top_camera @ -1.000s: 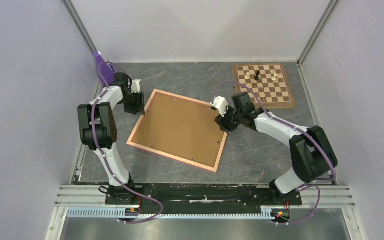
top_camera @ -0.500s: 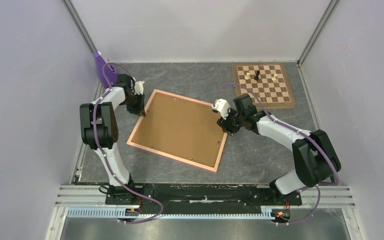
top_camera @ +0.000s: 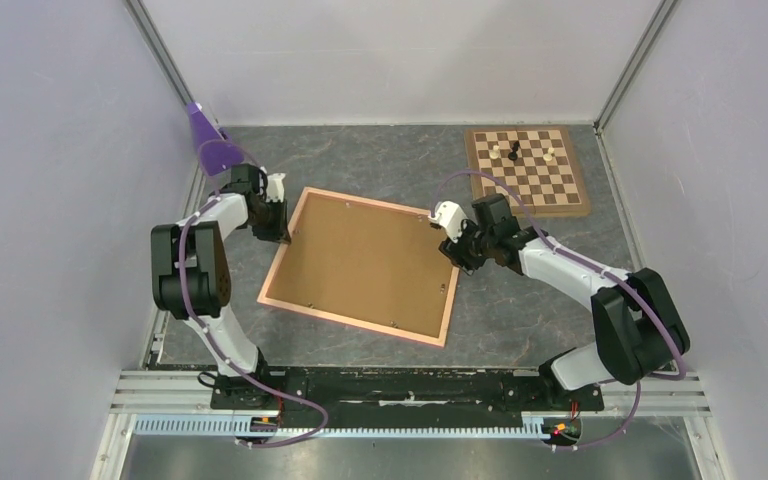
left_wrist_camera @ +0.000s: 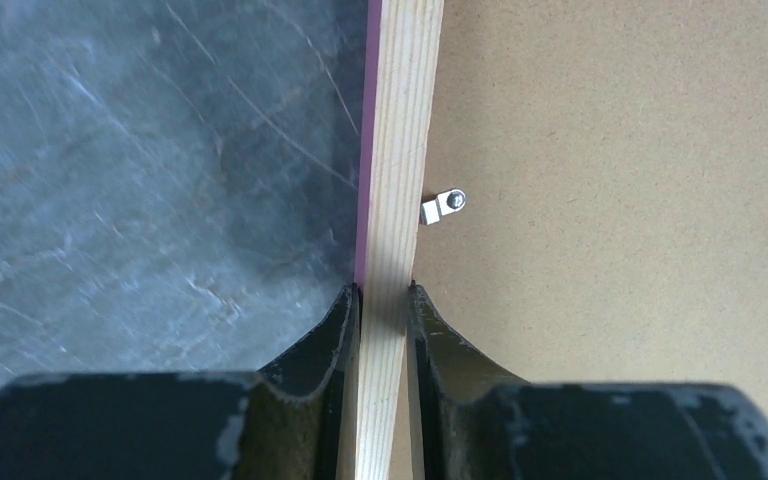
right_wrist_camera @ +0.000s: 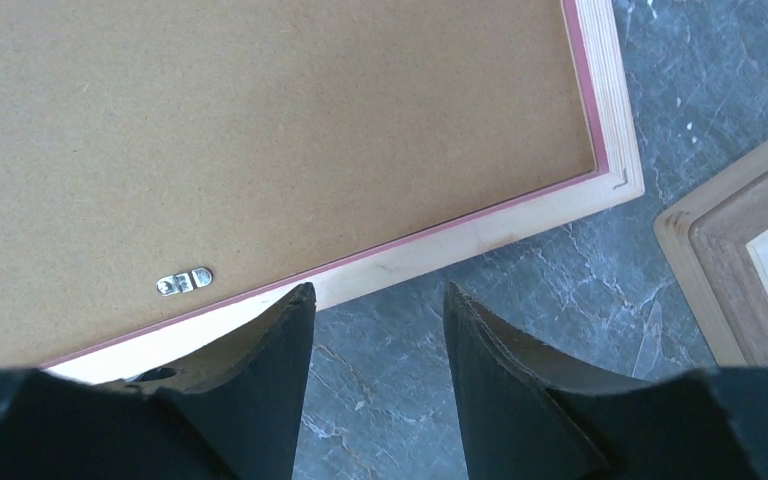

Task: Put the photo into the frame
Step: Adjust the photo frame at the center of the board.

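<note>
The left end effector is closed on the frame, its jaws pressed against either side of the pale wooden rail, with the pink front edge showing on the outer side. This grip probably serves to steady or shift the frame on the table. Just ahead of the jaws, on the inner side, a small metal tab sits against the rail and reaches onto the brown backing board, which fills the frame.

The right end effector hangs with its jaws apart over the opposite rail, gripping nothing. One jaw is above the wood and the other above bare table, which suggests it is lined up to take that edge. Whether either jaw touches the rail cannot be told. Beyond it, on the outer side, the corner of a chessboard cuts into view.

The frame lies back-up between the two arms. The photo is not visible in any view. It may lie under the backing board, but nothing confirms this. The frame's glass side is also hidden.
</note>
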You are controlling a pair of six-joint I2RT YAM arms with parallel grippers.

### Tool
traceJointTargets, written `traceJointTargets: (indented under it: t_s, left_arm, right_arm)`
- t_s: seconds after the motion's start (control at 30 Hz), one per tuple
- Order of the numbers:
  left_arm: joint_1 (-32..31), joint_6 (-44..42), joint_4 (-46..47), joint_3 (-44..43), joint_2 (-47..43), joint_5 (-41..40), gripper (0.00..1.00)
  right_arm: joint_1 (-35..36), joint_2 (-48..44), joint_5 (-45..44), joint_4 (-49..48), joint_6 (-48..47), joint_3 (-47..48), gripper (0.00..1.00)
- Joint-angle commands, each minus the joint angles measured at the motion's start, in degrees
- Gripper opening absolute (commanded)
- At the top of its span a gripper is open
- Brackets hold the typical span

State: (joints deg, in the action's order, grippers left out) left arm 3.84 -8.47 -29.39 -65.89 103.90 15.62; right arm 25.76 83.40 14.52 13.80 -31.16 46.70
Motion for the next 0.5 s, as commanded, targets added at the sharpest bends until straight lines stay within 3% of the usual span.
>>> traceJointTargets:
  t_s: [0.0,0.47]
  left_arm:
    - [0.02,4.59,-4.52,5.30,-2.59,2.92,0.02]
    - [-0.22,1.57,-6.49,10.59,-11.79,6.97,0.02]
  right_arm:
    - [-0.95,-1.51,-0.85,-1.51,-0.18,-0.89,0.53]
    - [-3.96,-0.09,1.42,2.94,4.40,2.90,0.54]
